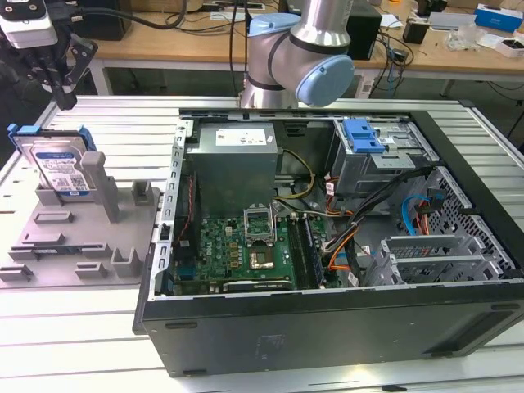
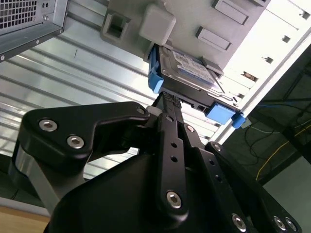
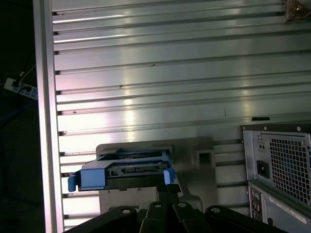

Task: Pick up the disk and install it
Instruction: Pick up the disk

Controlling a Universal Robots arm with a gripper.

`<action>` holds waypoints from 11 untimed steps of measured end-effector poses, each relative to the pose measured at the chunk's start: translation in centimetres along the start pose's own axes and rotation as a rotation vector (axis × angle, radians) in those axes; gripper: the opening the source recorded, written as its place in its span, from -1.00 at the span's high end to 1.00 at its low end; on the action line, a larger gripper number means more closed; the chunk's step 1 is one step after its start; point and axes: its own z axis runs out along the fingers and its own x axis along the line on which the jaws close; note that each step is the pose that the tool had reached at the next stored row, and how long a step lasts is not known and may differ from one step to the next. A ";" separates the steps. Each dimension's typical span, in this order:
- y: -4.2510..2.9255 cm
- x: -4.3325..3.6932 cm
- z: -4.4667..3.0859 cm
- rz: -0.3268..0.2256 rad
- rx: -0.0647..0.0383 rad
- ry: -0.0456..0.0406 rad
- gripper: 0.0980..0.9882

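Note:
The disk (image 1: 59, 166) stands on edge in a grey holder (image 1: 82, 237) at the exterior view's left. It is a silver drive with a white-and-blue label in a blue caddy with end tabs. My gripper (image 1: 61, 100) hangs just above its top edge, apart from it, fingers drawn together on nothing. In the second wrist view the fingertips (image 2: 168, 98) point at the disk (image 2: 192, 73) and stop close to its blue frame. The first wrist view has the disk (image 3: 124, 170) edge-on just beyond my gripper (image 3: 167, 188).
An open computer case (image 1: 327, 327) lies to the exterior view's right of the holder, its motherboard exposed. A silver drive cage with a blue latch (image 1: 364, 135) sits at its far side. The table is ribbed aluminium (image 3: 170, 73). The case's rear corner (image 3: 282, 170) is near.

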 end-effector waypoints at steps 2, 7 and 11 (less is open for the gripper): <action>0.00 0.00 0.00 0.000 0.000 0.0000 0.98; 0.01 -0.01 0.02 -0.011 0.000 0.0003 0.98; 0.01 0.00 0.13 -0.142 0.004 0.0058 0.98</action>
